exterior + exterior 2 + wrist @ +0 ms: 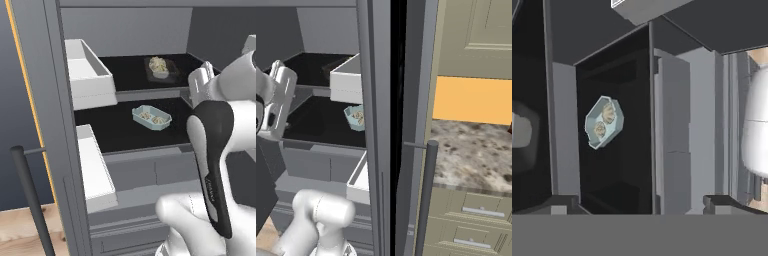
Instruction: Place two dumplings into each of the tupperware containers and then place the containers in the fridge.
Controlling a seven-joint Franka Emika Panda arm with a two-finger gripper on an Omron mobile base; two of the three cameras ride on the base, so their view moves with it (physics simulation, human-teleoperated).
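The fridge (45, 125) stands open with two black shelves. A pale blue tupperware container (151, 117) rests on the lower shelf with two dumplings (146, 115) inside. It also appears as the container (356, 117) and, rolled sideways, the container (603, 122) with its dumplings (607, 115). A second, greyer container (161, 69) sits on the upper shelf with dumplings (157, 63) piled in it. My gripper (642, 205) is open and empty, its fingertips (562, 205) far apart, held back from the lower shelf's front edge. The white hand (202, 82) hovers to the right of both containers.
White door bins (87, 70) hang on the open door at left, whose long dark handle (30, 200) sticks out low. The other door's edge and its handle (426, 200) stand close on the right. Beyond them lie a speckled stone counter (471, 150) and beige drawers.
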